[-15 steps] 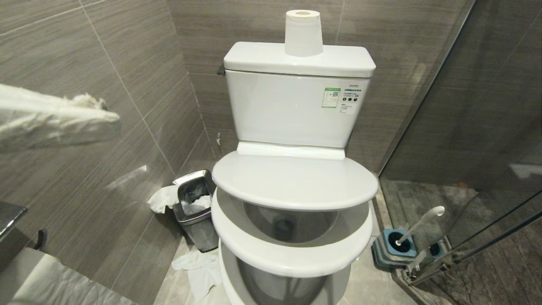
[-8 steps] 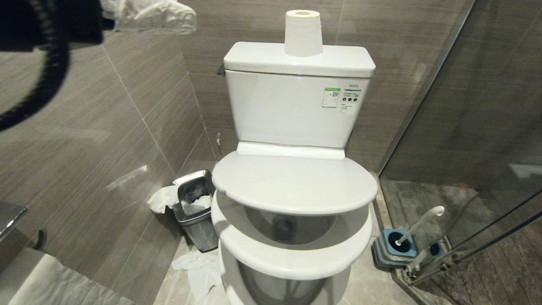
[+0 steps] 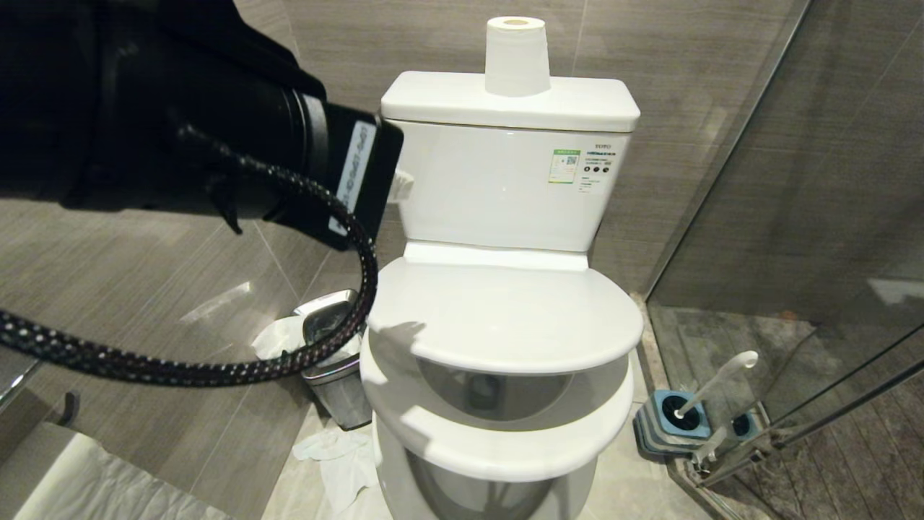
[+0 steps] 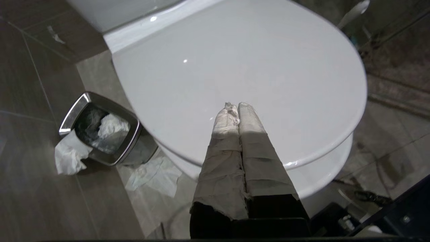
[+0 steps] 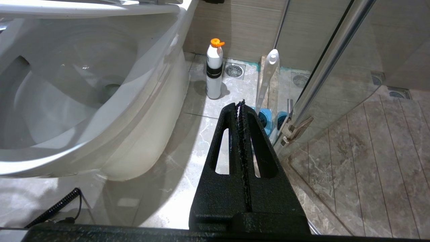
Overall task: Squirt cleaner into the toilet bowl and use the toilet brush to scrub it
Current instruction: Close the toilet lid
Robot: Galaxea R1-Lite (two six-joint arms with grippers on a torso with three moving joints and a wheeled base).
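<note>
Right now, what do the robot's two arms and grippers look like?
The left arm is a thick black casing with a white label strip and a braided, speckled black cable looping below. The left gripper has long tapered fingers wrapped in pale, wrinkled tape. The right gripper is bare textured black, with slotted fingers and serrated inner edges.

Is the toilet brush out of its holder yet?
No, the toilet brush stands in its blue holder on the floor beside the toilet bowl.

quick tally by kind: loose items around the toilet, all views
Paper roll: 1
Waste bin: 1
Toilet brush: 1
Brush holder: 1
Cleaner bottle: 1
Total: 5
</note>
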